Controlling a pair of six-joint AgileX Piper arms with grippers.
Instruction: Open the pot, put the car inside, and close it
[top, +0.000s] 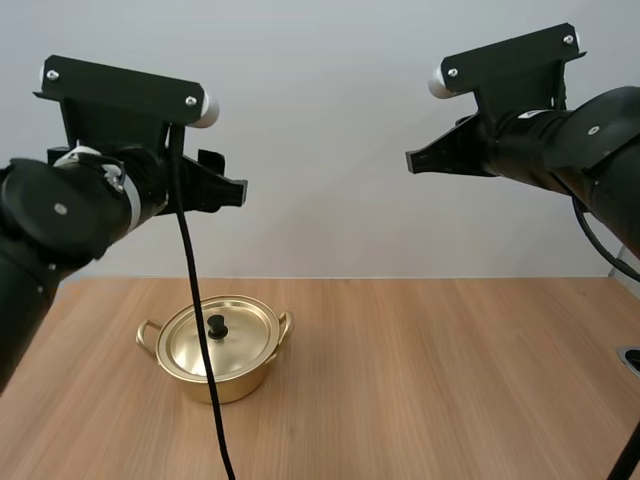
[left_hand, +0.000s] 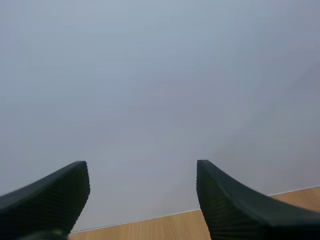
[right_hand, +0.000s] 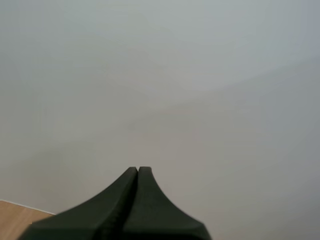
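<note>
A golden pot (top: 217, 348) with two side handles stands on the wooden table (top: 420, 380), left of centre. Its lid (top: 222, 334) lies on it, with a black knob (top: 216, 324) in the middle. My left gripper (top: 234, 190) hangs high above the pot and points forward; in the left wrist view its fingers (left_hand: 55, 196) stand wide apart with nothing between them, so my left gripper (left_hand: 142, 172) is open. My right gripper (top: 412, 161) is raised at the upper right, far from the pot. In the right wrist view my right gripper (right_hand: 138, 171) is one dark wedge, shut on nothing.
The pale wall lies behind the table's far edge (top: 400, 279). Bare wood stretches to the right of the pot and in front of it. A small dark fitting (top: 631, 360) sits at the table's right edge.
</note>
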